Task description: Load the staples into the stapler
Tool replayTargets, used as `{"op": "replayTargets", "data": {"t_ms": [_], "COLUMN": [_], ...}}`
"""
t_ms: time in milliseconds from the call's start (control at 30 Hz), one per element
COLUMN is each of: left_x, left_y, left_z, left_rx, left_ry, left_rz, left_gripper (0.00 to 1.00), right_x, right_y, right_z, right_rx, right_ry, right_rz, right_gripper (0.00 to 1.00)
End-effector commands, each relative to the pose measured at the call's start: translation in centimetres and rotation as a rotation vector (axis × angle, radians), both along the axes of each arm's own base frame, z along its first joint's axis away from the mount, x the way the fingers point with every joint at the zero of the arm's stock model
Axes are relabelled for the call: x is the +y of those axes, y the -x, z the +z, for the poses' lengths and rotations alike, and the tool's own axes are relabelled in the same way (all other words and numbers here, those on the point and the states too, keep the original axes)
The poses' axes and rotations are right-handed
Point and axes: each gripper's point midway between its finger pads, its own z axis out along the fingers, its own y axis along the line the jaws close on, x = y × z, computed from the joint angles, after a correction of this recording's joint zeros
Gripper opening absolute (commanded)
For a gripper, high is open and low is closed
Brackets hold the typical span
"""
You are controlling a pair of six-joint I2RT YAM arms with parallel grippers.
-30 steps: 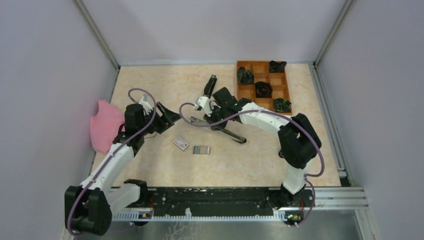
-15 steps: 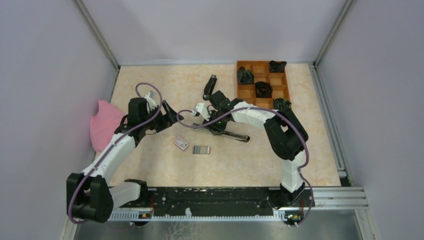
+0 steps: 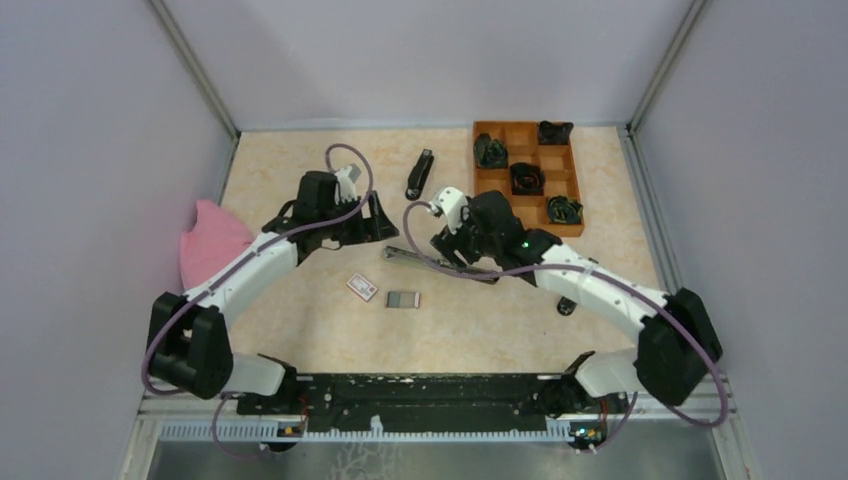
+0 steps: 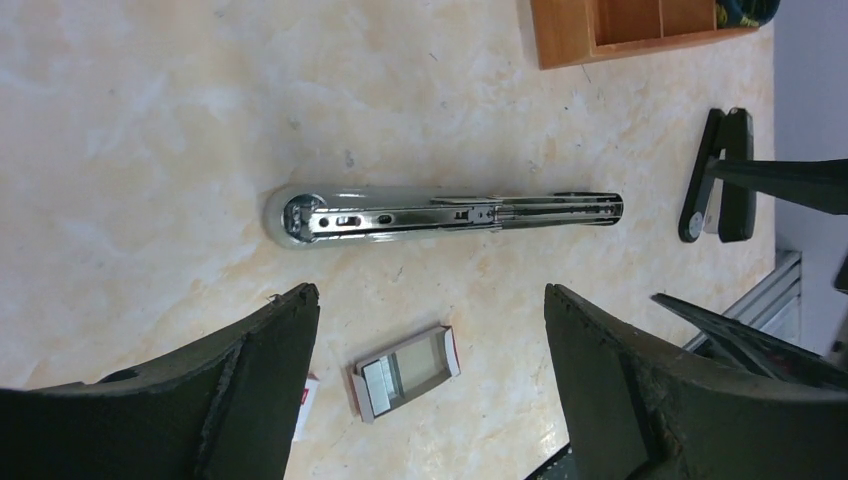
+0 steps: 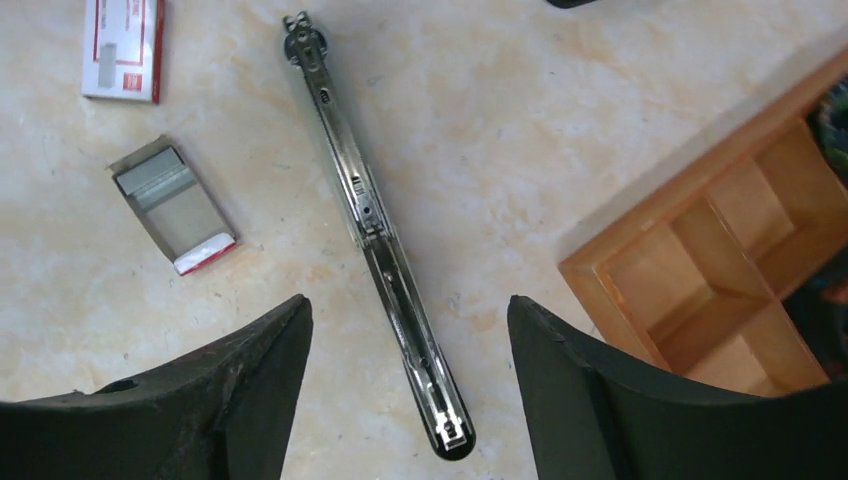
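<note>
Marbled beige tabletop (image 3: pixel 310 325), walled in pale lilac, was occupied at its middle by the opened chrome stapler (image 3: pixel 440 263), laid flat with its long axis running almost left to right and its rounded anvil end turned toward the left arm. The staples (image 3: pixel 402 299), a silvery block seated in a small red-ended tray, were found on the side of the stapler nearer the arm bases, near it but apart, with their white-and-red box (image 3: pixel 362 287) just beside them on the left. The right gripper (image 5: pixel 407 305) was held directly above the stapler, its fingers spread wide and nothing gripped. In the right wrist view the chrome rail was seen to pass lengthwise through the gap, so that a closing would be made across its narrow width. The left gripper (image 4: pixel 430 295) was likewise spread and empty, held near the anvil end. In its wrist view the stapler was laid crosswise beyond the fingertips, while the staples were framed between the two fingers, their long axis tilted a little against the stapler's. No contact with any object could be made out for either gripper. From this layout it was judged that the stapler would best be steadied by the right arm, poised over it, and the staples fetched by the left. A small black stapler-like object (image 3: pixel 420 173) and a wooden compartment tray (image 3: pixel 477 165) lay at the far side, well apart from the work.
</note>
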Motion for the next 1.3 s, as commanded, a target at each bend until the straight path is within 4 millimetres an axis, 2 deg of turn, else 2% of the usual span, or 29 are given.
{"op": "replayTargets", "data": {"t_ms": [0,167,367,567,767,867,1033,1167,1267], "left_x": [-1.9,-5.4,-8.8,-9.4,-11.2,-11.3,-11.1,-10.7,-9.6], "left_y": [-0.5,-0.5,-0.4,-0.6,-0.4,0.3,0.2,0.2,0.3], "left_z": [0.0,-0.6,-2.7,-7.1,-8.7,-10.0,-11.8,-12.7,-13.0], "left_rx": [-0.062,-0.159,-0.25,-0.252,-0.317,-0.304,-0.267,-0.22,-0.196], "left_ry": [-0.103,-0.242,-0.409,-0.618,-0.661,-0.697,-0.731,-0.76,-0.805], "left_rz": [-0.107,-0.284,-0.542,-0.733,-0.899,-0.973,-1.016,-1.035,-1.029], "left_gripper": [0.88,0.89,0.89,0.85,0.82,0.8,0.7,0.5,0.41], "right_x": [-2.3,-5.7,-8.2,-8.8,-8.8,-9.2,-9.6,-9.7,-9.8], "right_y": [-0.7,0.7,1.9,2.4,2.4,2.4,2.3,2.3,2.2], "right_z": [3.3,3.7,5.0,5.2,4.9,5.0,5.1,5.0,4.9], "right_rx": [-0.095,-0.139,-0.214,-0.244,-0.238,-0.251,-0.274,-0.271,-0.271], "right_ry": [-0.181,-0.291,-0.43,-0.461,-0.458,-0.459,-0.469,-0.457,-0.454], "right_rz": [-0.241,-0.403,-0.502,-0.507,-0.507,-0.52,-0.537,-0.543,-0.548], "right_gripper": [0.73,0.78,0.81,0.82,0.82,0.82,0.82,0.82,0.82]}}
